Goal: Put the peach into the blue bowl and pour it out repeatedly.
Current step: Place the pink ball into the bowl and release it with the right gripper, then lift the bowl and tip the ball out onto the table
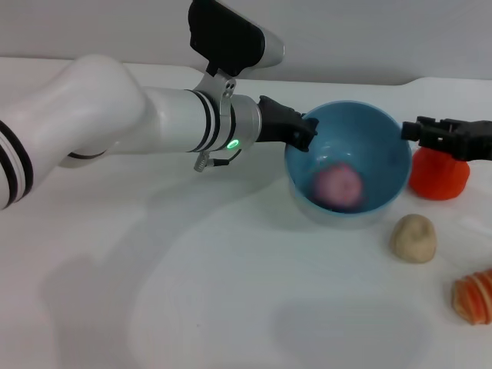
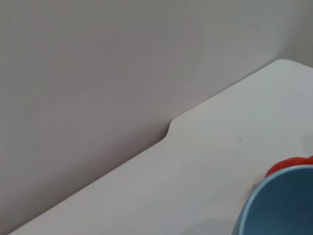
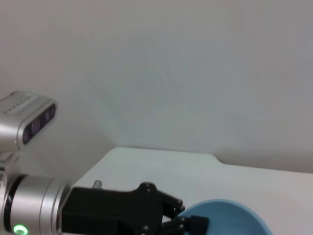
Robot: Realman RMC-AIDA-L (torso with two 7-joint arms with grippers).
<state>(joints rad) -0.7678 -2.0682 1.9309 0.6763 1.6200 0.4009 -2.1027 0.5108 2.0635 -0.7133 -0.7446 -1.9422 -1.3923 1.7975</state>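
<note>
Striped fruit (image 1: 474,298) nearest you, at bench right edge, beige lump (image 1: 413,237) behind it. Bowl (image 1: 350,165) tipped toward you, lifted, peach (image 1: 338,186) resting inside on low wall. Left gripper (image 1: 301,131) clamped on bowl's left rim; you pour by rolling that wrist. Right gripper (image 1: 421,132) hovers past right rim, over orange fruit (image 1: 439,174); finger state: cannot tell.

light-blue bowl (image 1: 380,146), pink peach (image 1: 338,185), white table (image 1: 231,307)

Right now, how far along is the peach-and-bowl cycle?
Done: the peach is inside the blue bowl. In hand: the left gripper grips the bowl's rim, bowl tilted toward the camera, peach not out. Right gripper hovers beside the right rim. Left: pour, repeat.
</note>
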